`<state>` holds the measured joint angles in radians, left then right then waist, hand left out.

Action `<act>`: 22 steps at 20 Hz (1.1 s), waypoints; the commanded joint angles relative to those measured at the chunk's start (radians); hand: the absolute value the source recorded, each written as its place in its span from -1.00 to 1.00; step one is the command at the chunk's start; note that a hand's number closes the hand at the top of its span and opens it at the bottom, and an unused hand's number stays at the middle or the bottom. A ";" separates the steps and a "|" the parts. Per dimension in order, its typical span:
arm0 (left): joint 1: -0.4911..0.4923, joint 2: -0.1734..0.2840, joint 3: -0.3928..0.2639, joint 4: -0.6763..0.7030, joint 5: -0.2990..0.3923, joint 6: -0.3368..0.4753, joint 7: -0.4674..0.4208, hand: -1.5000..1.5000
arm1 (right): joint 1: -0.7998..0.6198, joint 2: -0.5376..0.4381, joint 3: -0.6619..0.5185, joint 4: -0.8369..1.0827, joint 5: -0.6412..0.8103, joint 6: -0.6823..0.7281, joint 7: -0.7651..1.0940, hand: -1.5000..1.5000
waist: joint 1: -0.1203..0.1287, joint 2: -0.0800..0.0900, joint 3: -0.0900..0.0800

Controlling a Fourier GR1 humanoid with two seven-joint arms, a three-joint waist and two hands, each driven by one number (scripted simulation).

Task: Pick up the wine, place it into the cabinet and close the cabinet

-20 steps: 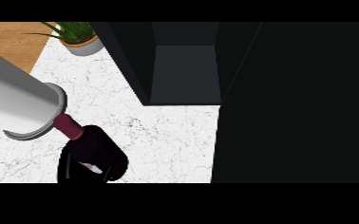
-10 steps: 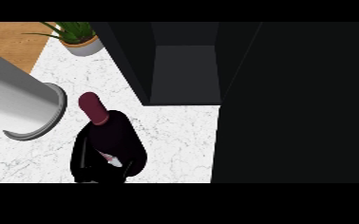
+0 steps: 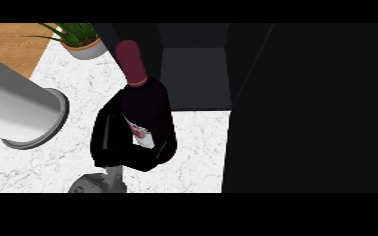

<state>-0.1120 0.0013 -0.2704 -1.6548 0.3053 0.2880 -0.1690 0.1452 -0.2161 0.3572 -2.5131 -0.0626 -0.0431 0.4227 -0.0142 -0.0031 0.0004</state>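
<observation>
The wine bottle (image 3: 144, 105) is dark with a maroon capped neck pointing up the view and a small white and red label. My left hand (image 3: 111, 140) is shut round its lower body, with a grey wrist showing below near the lower edge. The bottle is held above the white marble counter (image 3: 66, 170), its neck overlapping the left edge of the dark cabinet (image 3: 295, 105). The cabinet's open grey compartment (image 3: 196, 77) lies just right of the bottle. A grey cylinder (image 3: 26, 112) crosses the left edge; my right hand does not show.
A potted green plant (image 3: 77, 40) stands at the back left on the counter. A wooden surface (image 3: 18, 42) lies in the far left corner. The tall black cabinet panel fills the right side of the view.
My left hand has carried the bottle up and to the right, from the lower left toward the cabinet opening. The bottle now looks larger and nearer. The grey cylinder has barely moved.
</observation>
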 commanded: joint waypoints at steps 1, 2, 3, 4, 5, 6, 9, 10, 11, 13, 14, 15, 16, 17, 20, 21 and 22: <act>-0.059 -0.001 -0.107 0.006 0.020 0.163 0.061 1.00 | 0.092 -0.020 -0.011 -0.201 -0.079 0.020 0.037 -1.00 | -0.008 -0.001 0.000; -0.085 -0.001 -0.078 0.029 0.019 0.147 0.070 1.00 | 0.045 -0.009 -0.030 -0.187 -0.085 0.002 0.085 -1.00 | 0.001 0.001 0.000; -0.149 -0.001 -0.134 0.080 0.051 0.243 0.028 1.00 | 0.094 -0.032 -0.010 -0.206 -0.088 0.037 0.045 -1.00 | -0.018 0.001 0.000; -0.156 -0.001 -0.108 0.065 0.037 0.231 0.082 1.00 | 0.070 0.004 0.015 -0.203 -0.035 -0.009 0.074 -1.00 | -0.006 0.001 0.000; -0.187 -0.001 -0.110 0.119 0.070 0.273 0.028 1.00 | 0.115 -0.044 -0.037 -0.232 -0.111 0.046 0.044 -1.00 | -0.019 0.001 0.000; -0.233 -0.001 -0.034 0.111 0.033 0.206 0.111 1.00 | 0.073 -0.013 0.017 -0.225 -0.030 0.001 0.096 -1.00 | -0.004 0.001 -0.001; -0.253 -0.001 -0.128 0.197 0.081 0.294 0.052 1.00 | 0.067 -0.012 -0.059 -0.191 -0.112 0.023 0.059 -1.00 | -0.006 0.003 0.000; -0.298 -0.001 -0.127 0.267 0.086 0.310 0.007 1.00 | 0.099 -0.022 -0.081 -0.155 -0.129 0.061 -0.019 -1.00 | -0.012 0.004 0.000; -0.282 -0.001 -0.095 0.255 0.078 0.290 0.017 1.00 | 0.095 -0.033 -0.075 -0.238 -0.130 0.043 0.071 -1.00 | -0.011 0.003 -0.001; -0.348 -0.001 -0.091 0.321 0.071 0.318 0.007 1.00 | 0.103 -0.025 -0.067 -0.223 -0.125 0.047 0.056 -1.00 | -0.015 0.003 0.000; -0.320 -0.001 -0.068 0.347 0.092 0.279 -0.017 1.00 | 0.168 -0.019 -0.023 -0.225 -0.079 0.057 0.005 -1.00 | -0.016 0.002 0.000; -0.382 -0.001 -0.122 0.414 0.123 0.345 -0.041 1.00 | 0.095 -0.013 -0.078 -0.169 -0.144 0.057 0.018 -1.00 | -0.020 0.006 0.000; -0.336 -0.001 -0.094 0.406 0.107 0.292 -0.041 1.00 | 0.020 -0.017 -0.084 -0.203 -0.121 0.028 0.118 -1.00 | -0.003 0.006 -0.002; -0.347 -0.001 -0.168 0.399 0.126 0.349 -0.023 1.00 | 0.064 0.002 -0.048 -0.138 -0.090 0.053 0.027 -1.00 | -0.005 0.003 -0.001; -0.376 -0.001 -0.135 0.505 0.162 0.340 -0.115 1.00 | 0.104 -0.010 -0.035 -0.200 -0.103 0.061 0.060 -1.00 | -0.016 0.004 -0.001; -0.385 -0.001 -0.144 0.518 0.181 0.342 -0.112 1.00 | 0.043 -0.007 -0.046 -0.218 -0.111 0.043 0.111 -1.00 | -0.014 0.005 -0.002; -0.381 -0.001 -0.164 0.550 0.216 0.344 -0.163 1.00 | 0.049 0.004 -0.064 -0.193 -0.130 0.045 0.082 -1.00 | -0.019 0.006 -0.001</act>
<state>-0.4706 0.0002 -0.4022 -1.1936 0.4559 0.6130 -0.2555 0.1733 -0.2097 0.3143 -2.5146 -0.0817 0.0125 0.4095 -0.0286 0.0016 -0.0006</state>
